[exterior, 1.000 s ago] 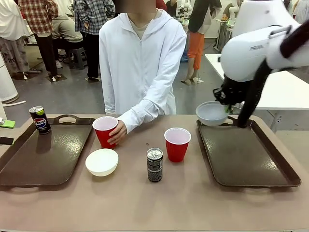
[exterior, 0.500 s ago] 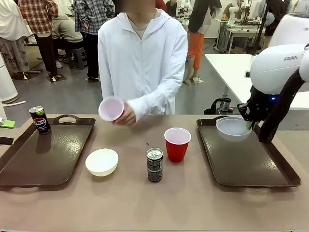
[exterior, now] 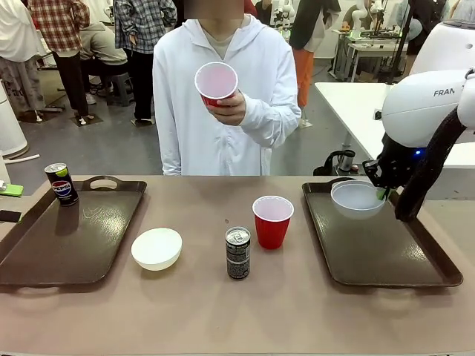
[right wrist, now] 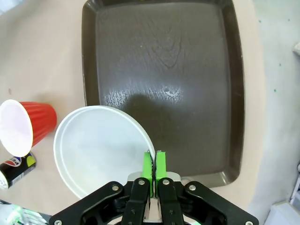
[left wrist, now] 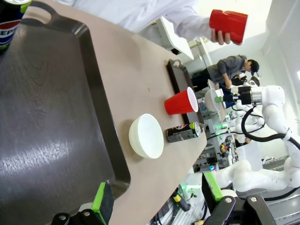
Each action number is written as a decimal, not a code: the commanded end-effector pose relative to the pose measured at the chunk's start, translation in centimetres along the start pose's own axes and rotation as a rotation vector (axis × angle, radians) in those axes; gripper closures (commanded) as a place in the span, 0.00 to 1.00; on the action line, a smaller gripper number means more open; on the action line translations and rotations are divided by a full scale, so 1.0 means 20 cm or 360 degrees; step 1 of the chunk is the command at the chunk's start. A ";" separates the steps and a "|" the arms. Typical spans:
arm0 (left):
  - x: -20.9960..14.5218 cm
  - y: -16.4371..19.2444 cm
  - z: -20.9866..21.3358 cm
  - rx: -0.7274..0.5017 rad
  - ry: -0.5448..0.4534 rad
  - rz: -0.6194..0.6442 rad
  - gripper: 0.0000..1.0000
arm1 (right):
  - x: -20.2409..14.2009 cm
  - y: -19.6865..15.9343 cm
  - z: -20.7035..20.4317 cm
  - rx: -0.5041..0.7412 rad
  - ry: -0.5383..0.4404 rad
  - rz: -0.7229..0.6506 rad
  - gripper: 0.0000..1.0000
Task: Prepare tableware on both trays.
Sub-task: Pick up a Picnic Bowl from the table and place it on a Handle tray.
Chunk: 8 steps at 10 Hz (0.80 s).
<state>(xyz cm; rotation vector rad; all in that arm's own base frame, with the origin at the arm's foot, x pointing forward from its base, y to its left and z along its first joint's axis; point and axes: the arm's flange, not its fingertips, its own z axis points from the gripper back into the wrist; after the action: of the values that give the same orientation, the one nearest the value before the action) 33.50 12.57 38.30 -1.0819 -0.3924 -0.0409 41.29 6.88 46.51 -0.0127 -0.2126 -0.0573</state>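
Observation:
My right gripper is shut on the rim of a white bowl, holding it just above the far end of the right tray. In the right wrist view the green pads pinch the bowl over the tray. A person holds one red cup up at chest height. On the table between the trays stand another red cup, a dark can and a second white bowl. A can stands on the left tray. My left gripper is open beside that tray's left edge.
The person stands at the far side of the table, behind its middle. The green pads of my left gripper are above the table's far left edge. Another white table stands behind the right tray.
The person lifted the red cup off the table up to chest height. My right arm carried the bowl rightward over the right tray, then held nearly still.

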 end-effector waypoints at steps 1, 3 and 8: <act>0.00 0.00 0.01 -0.0007 -0.0007 -0.0011 0.00 | 0.14 -0.08 -0.08 0.0140 -0.0021 0.0067 0.96; 0.00 0.00 0.01 -0.0007 -0.0007 -0.0011 0.00 | 0.21 -0.14 -0.22 0.0158 -0.0016 0.0075 0.96; 0.00 0.00 0.01 -0.0007 -0.0007 -0.0011 0.00 | -0.42 -0.16 0.04 -0.0251 0.0148 0.0260 0.96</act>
<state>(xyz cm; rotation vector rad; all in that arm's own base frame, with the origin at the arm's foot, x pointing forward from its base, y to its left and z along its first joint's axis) 33.52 12.58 38.29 -1.0819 -0.3917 -0.0409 41.71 3.39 41.26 -0.0796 -0.1005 0.0058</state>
